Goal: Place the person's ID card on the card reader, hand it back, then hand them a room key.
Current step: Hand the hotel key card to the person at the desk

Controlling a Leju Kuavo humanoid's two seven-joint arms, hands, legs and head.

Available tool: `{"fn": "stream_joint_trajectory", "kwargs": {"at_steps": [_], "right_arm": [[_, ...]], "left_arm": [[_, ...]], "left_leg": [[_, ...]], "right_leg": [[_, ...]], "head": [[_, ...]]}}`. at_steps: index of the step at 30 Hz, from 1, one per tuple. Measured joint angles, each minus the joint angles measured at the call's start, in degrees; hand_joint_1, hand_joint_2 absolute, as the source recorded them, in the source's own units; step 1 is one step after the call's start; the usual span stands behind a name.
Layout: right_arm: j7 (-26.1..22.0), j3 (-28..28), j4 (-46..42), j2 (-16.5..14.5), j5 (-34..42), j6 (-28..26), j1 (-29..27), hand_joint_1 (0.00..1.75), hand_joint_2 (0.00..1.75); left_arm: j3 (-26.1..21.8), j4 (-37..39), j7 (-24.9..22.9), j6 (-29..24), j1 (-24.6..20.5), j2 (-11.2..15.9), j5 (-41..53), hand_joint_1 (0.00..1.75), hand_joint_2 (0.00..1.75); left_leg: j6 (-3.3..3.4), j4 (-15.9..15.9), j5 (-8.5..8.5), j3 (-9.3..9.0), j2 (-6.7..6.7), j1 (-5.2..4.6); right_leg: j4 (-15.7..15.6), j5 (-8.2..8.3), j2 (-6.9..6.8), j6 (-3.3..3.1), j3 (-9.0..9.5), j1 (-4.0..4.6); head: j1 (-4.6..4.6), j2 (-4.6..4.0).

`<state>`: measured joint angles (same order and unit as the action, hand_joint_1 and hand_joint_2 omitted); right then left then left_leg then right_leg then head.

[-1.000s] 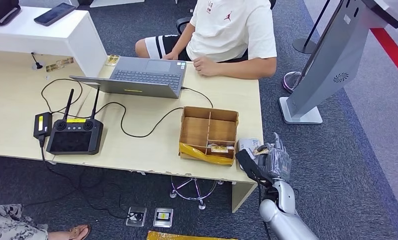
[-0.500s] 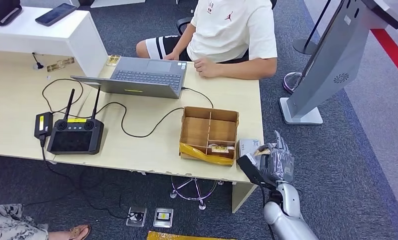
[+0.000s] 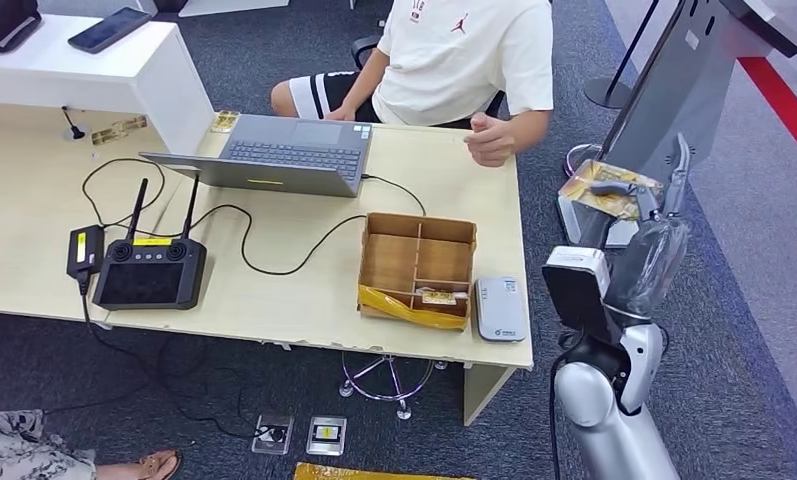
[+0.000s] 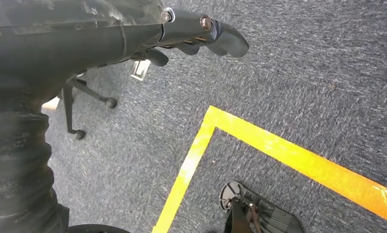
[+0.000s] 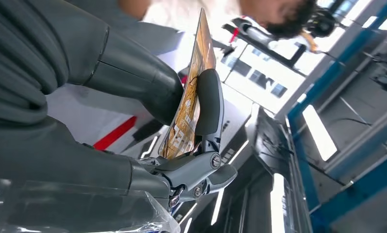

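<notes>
Golden room key, pinched in the right robot hand, is raised off the tabletop's right edge near the person's hand. Card reader lies at the near-right corner. Left robot hand hangs, open, empty.

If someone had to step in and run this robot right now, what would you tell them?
Right hand: raised beside the wooden desk, pinching a yellow patterned card between thumb and finger.
Left hand: hanging over grey carpet, fingers open, holding nothing.
The white card reader sits bare on the desk's near right corner; the compartmented cardboard box beside it has one more card.
The seated person's hand rests near the desk's far edge.
Left: handing the card over. I cannot tell whether it is the ID or the room key.
</notes>
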<state>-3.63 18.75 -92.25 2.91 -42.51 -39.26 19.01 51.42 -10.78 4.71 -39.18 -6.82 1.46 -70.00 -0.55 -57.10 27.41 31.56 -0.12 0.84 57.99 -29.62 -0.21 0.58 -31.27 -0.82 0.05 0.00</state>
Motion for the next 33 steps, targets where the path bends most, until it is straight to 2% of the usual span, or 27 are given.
{"fn": "stream_joint_trajectory", "kwargs": {"at_steps": [5, 8, 11, 19, 26, 30, 33], "right_arm": [[4.63, 6.51, -0.42, 0.02, 2.67, 4.22, 7.92, 1.75, 1.75], [7.07, 10.10, 3.66, -0.15, 4.56, 8.98, 12.95, 1.75, 1.75], [8.56, 13.35, 11.78, -1.15, 2.95, 10.97, 17.89, 1.75, 1.75], [17.76, 21.61, 36.69, -5.01, -13.99, 14.17, 27.21, 1.75, 1.75], [21.29, 24.36, 51.32, -6.62, -15.56, 15.00, 30.42, 1.74, 1.75], [22.31, 24.76, 56.21, -6.76, -15.33, 13.09, 30.82, 0.00, 1.75], [21.50, 24.90, 58.13, -6.84, -15.05, 10.50, 30.84, 0.00, 1.75]], "left_arm": [[0.03, -0.02, -0.05, 0.88, -0.20, 0.02, 1.32, 0.00, 1.75], [0.05, -0.02, -0.22, 1.92, -0.29, 0.11, 2.40, 0.00, 1.75], [0.09, -0.02, -0.44, 2.19, -0.47, 0.25, 2.86, 0.00, 1.75], [0.08, -0.02, -0.48, 1.16, -0.52, 0.35, 1.83, 0.00, 1.75], [0.07, -0.02, -1.93, 0.26, -0.45, 0.35, -0.01, 0.00, 1.75], [0.04, -0.02, -4.14, -0.01, -0.41, 0.35, -0.40, 0.00, 1.75], [0.03, -0.02, -4.82, -0.01, -0.44, 0.33, -0.39, 0.00, 1.75]], "left_leg": [[0.00, 0.00, -0.08, 0.03, -0.04, 0.00], [0.01, 0.00, -0.09, 0.09, -0.07, 0.02], [0.01, 0.00, -0.11, 0.13, -0.14, 0.03], [0.01, -0.01, -0.12, 0.23, -0.40, 0.04], [0.04, -0.01, -0.14, 0.25, -0.51, 0.02], [0.08, -0.02, -0.17, 0.24, -0.50, 0.00], [0.08, -0.03, -0.17, 0.23, -0.46, 0.00]], "right_leg": [[0.00, 0.03, -0.04, -0.01, 0.00, 0.01], [0.02, 0.04, -0.07, -0.02, -0.01, 0.02], [0.02, 0.04, -0.14, -0.02, -0.02, 0.04], [0.02, 0.01, -0.39, -0.05, -0.09, 0.07], [0.00, 0.01, -0.51, -0.05, -0.08, 0.05], [0.00, 0.03, -0.47, -0.03, -0.09, 0.01], [0.00, 0.04, -0.40, -0.02, -0.10, 0.01]], "head": [[0.01, 0.00], [0.01, 0.00], [0.01, 0.00], [0.01, 0.00], [0.02, 0.00], [0.02, 0.00], [0.02, 0.00]]}}
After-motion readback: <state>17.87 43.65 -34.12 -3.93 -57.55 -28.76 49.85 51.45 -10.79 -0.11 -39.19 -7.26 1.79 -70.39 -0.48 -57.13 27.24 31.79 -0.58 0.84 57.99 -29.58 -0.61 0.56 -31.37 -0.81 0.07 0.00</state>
